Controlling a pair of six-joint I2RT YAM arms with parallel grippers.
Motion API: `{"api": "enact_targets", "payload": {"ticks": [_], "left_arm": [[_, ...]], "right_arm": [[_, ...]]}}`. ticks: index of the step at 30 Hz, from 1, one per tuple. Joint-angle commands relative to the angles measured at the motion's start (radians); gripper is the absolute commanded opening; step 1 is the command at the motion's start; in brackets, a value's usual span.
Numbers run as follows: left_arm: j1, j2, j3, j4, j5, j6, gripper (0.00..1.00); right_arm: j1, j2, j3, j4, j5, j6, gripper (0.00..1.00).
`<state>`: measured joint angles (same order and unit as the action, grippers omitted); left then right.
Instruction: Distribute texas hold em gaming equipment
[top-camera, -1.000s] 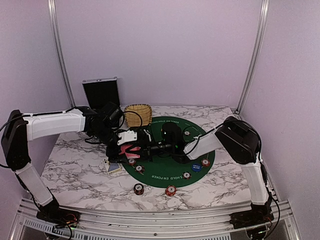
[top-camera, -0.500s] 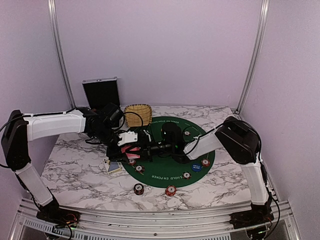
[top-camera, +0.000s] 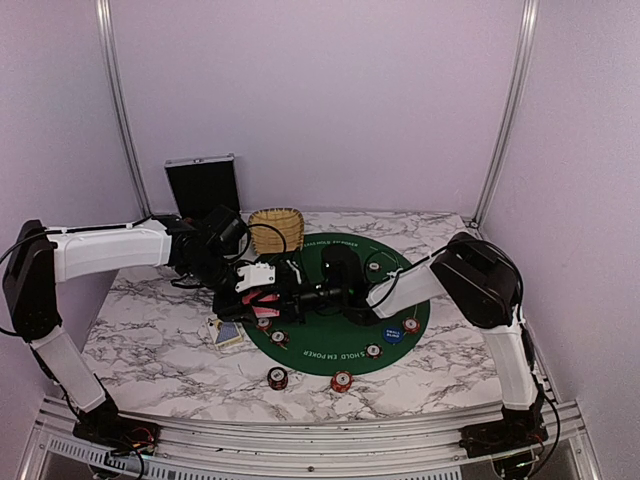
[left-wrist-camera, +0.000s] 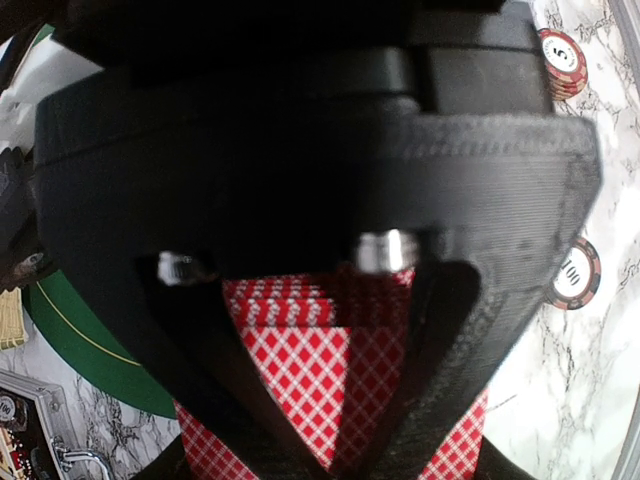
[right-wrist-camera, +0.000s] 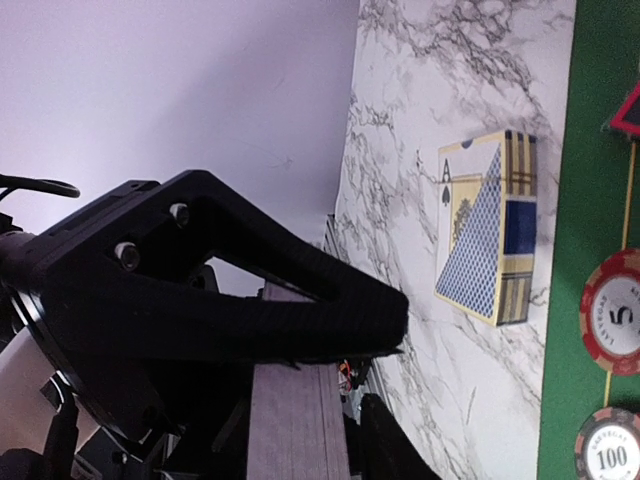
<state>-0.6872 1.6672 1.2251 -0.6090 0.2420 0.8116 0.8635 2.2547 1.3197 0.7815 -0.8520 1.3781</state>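
Since a second ago, shut left end effector onto pinkish-red-backed playing cards; now clenched on the deck, held above left rim of round green mat. Right end effector just beside it, cannot tell if clenched or released. Arms otherwise parked in same spot. White marbled counter. Red-and-white poker chips on mat, two more stacks off its near edge. Blue disc on mat's right side. Blue-and-yellow card box flat on counter left of mat. Wicker basket and black case at back. Lilac walls, aluminium posts.
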Motion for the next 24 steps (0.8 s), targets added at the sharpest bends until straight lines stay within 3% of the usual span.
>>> {"api": "enact_targets", "payload": {"ticks": [1,9,13,20,24], "left_arm": [[-0.003,-0.028,0.008,0.011,0.016,-0.001,0.47],[-0.003,-0.024,0.013,-0.011,0.02,-0.003,0.45],[-0.003,-0.019,0.014,-0.016,0.012,-0.006,0.45],[-0.003,-0.014,0.012,-0.028,0.003,-0.012,0.45],[-0.003,-0.015,0.019,-0.046,0.005,-0.018,0.46]], "right_arm": [[-0.006,-0.029,0.021,-0.028,0.006,-0.014,0.4],[-0.011,-0.035,0.027,-0.048,0.007,-0.03,0.57],[-0.011,-0.035,0.039,-0.074,0.004,-0.048,0.6],[-0.013,-0.046,0.065,-0.177,0.006,-0.114,0.6],[-0.021,-0.068,0.064,-0.288,0.022,-0.195,0.54]]}}
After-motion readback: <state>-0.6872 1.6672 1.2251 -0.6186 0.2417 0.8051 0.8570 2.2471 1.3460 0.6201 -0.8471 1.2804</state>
